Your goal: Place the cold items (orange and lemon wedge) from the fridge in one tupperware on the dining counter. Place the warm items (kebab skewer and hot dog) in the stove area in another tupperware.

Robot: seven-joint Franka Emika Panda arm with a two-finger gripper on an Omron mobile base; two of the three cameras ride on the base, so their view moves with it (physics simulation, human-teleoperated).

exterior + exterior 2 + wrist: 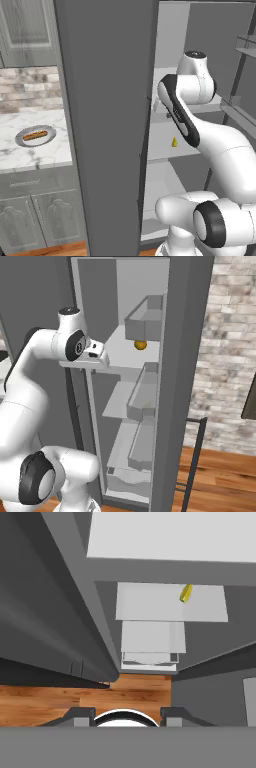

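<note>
The fridge (186, 356) stands open, its wide grey door (105, 125) swung out on my left. An orange (140, 345) rests at the back of an upper shelf. A tiny yellow lemon wedge (174, 142) lies on the shelf below; the hand view has the lemon wedge (186, 593) on a pale shelf, up and to the right. My hand (96, 354) hovers at the front edge of the upper shelf, pointing down. The gripper (126, 716) is open and holds nothing. A hot dog (35, 135) lies on a round grey plate on the marble wall counter.
Grey door bins (142, 318) line the fridge's right side. Wooden floor (45, 699) lies below the hand. Grey cabinets (35, 215) sit under the marble counter (30, 155). A brick wall (230, 356) and a dark metal frame (196, 451) stand right of the fridge.
</note>
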